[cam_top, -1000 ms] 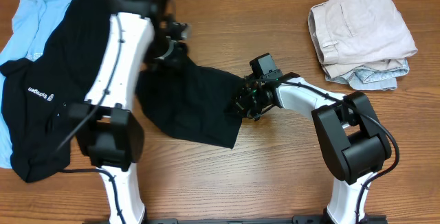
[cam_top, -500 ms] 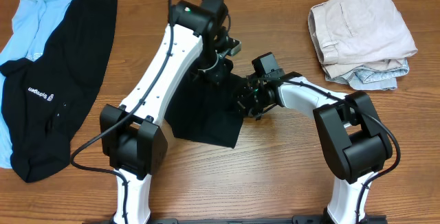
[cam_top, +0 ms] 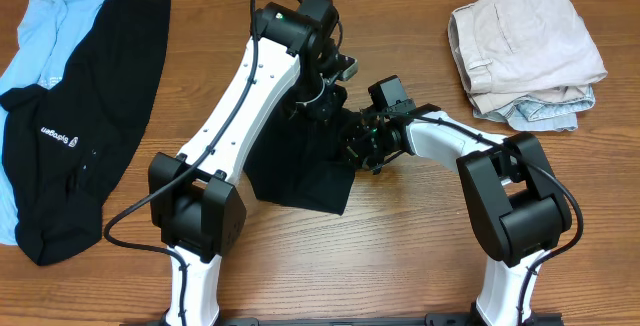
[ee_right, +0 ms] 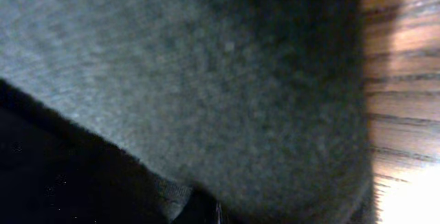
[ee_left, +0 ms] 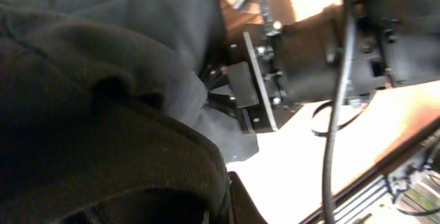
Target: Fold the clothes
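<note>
A plain black T-shirt (cam_top: 298, 171) lies doubled over at the table's middle. My left gripper (cam_top: 325, 104) is shut on its upper right edge, and the cloth hangs bunched below it. My right gripper (cam_top: 357, 146) is shut on the shirt's right edge, a short way below and to the right of the left one. Black fabric (ee_left: 103, 86) fills most of the left wrist view, with the right arm's gripper body (ee_left: 289, 73) close behind it. In the right wrist view, dark cloth (ee_right: 206, 80) hides the fingers.
A black garment with white lettering (cam_top: 70, 136) lies on a light-blue one (cam_top: 40, 26) at the far left. Folded beige trousers (cam_top: 525, 41) sit on pale denim (cam_top: 545, 114) at the back right. Bare wood table (cam_top: 400, 236) lies in front.
My left arm has swung from the shirt's left part to the middle, carrying the shirt's edge over to the right gripper. The shirt is now doubled and narrower. The right arm has hardly moved.
</note>
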